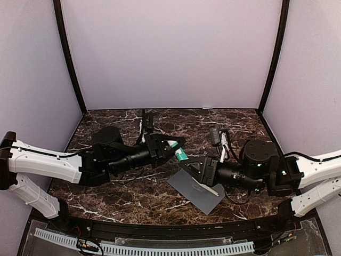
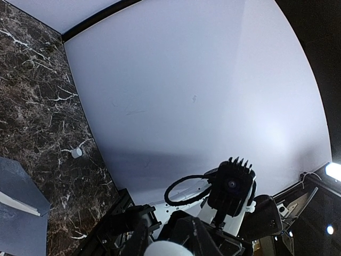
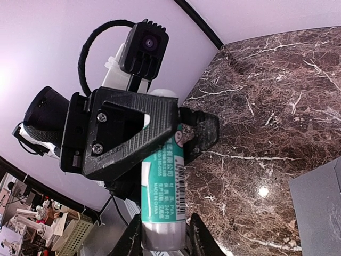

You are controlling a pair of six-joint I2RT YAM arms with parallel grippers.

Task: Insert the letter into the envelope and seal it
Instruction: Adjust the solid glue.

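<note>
The left gripper [image 1: 169, 149] reaches in from the left side and is closed on the body of a glue stick [image 3: 162, 186], a white and green tube which it holds in the air above the marble table [image 1: 117, 186]. From the other side, the right gripper [image 3: 165, 241] has its two fingers set narrowly against the near end of this same tube, one on each side, but it is not yet closed on it. I judge that the step in hand is to take the cap off the glue stick, to prepare the sealing. To do it well, the left gripper should keep its firm hold in the middle of the tube, and the right one should pull straight along the tube's axis, without bending it sideways. The envelope [image 1: 189, 188] lies flat on the table just under and beside the right gripper, apart from both grippers. The letter I cannot find; a pale strip lies across the envelope, but whether it is the letter's edge or part of the flap is not clear. The tube's near end is within the frame in the right wrist view, but I cannot confirm the cap.
</note>
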